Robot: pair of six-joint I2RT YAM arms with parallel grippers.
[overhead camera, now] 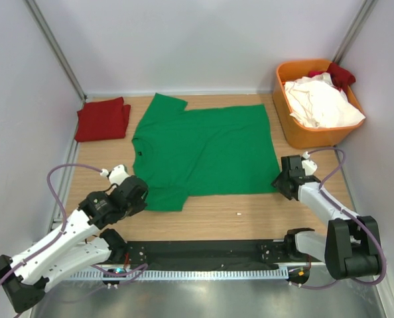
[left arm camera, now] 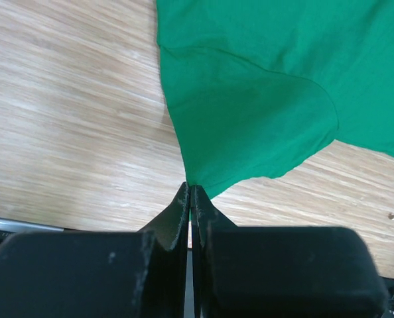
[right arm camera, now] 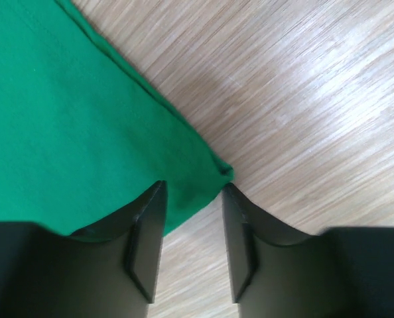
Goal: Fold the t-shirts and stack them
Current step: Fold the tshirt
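A bright green t-shirt (overhead camera: 203,149) lies spread flat on the wooden table, neck to the left. My left gripper (overhead camera: 142,193) is shut on the tip of its near sleeve (left arm camera: 250,126), and the jaws (left arm camera: 191,189) pinch the green cloth at their very ends. My right gripper (overhead camera: 281,180) sits at the shirt's near right hem corner (right arm camera: 210,173). It stands open (right arm camera: 194,189), with the cloth running under the left finger and that corner's tip reaching toward the right one. A dark red t-shirt (overhead camera: 103,119) lies folded at the far left.
An orange plastic bin (overhead camera: 314,136) stands at the far right, holding crumpled white t-shirts (overhead camera: 320,103) and a red one (overhead camera: 339,73). Grey walls close in the table on three sides. A black rail (overhead camera: 203,253) runs along the near edge between the arm bases.
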